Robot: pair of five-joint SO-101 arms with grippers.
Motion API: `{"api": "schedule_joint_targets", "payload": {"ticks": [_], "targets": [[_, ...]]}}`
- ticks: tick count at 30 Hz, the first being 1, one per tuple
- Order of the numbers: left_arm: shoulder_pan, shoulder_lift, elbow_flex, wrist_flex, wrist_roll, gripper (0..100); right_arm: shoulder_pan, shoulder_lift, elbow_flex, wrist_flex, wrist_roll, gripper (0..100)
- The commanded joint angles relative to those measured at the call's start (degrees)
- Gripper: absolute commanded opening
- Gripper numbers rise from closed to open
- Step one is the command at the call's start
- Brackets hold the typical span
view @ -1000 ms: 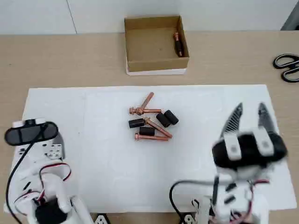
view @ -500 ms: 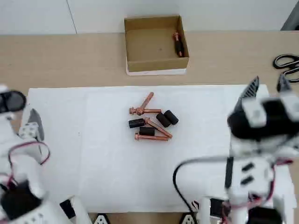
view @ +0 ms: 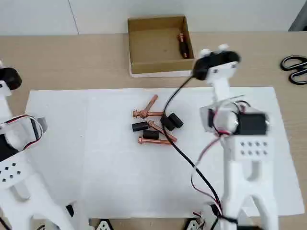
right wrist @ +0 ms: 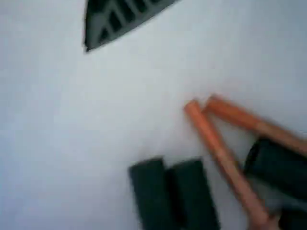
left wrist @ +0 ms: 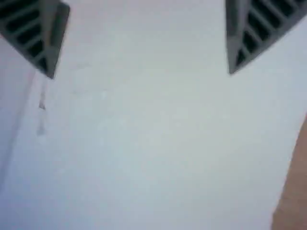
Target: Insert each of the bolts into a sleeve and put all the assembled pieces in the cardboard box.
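Left gripper (left wrist: 140, 74) hangs wide apart over the white mat (left wrist: 153, 158); right gripper (right wrist: 122, 19) hovers by bolts (right wrist: 220, 148) and sleeves (right wrist: 172, 191), its grip impossible to tell. One assembled piece (view: 182, 44) lies in the cardboard box (view: 160, 65).

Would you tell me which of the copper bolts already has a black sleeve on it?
The bolt inside the cardboard box: it wears a sleeve, whereas the bolts on the white sheet are bare, with loose sleeves beside them.

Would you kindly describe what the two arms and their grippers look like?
Both arms are white plastic. The right arm has a black motor, a black cable and red-and-white wires. The left arm carries red and black wires. The left gripper has dark grey, ribbed, triangular fingers.
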Motion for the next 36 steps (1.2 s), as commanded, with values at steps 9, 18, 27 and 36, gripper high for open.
{"api": "schedule_joint_targets", "payload": {"ticks": [9,18,27,36], "targets": [[12.57,-0.18,9.98,-0.09,0.0,22,-1.01,19.56,-18.9,8.66,0.79,13.8],[12.84,-0.18,9.98,-0.09,0.09,22,-2.86,20.62,-17.32,-0.84,0.18,13.8],[12.84,0.18,9.98,-2.99,0.09,22,-10.07,31.87,-15.03,-11.47,0.35,13.6],[12.84,0.18,10.07,-2.99,0.26,22,-11.3,41.19,-15.03,-14.99,0.26,13.6]]}}
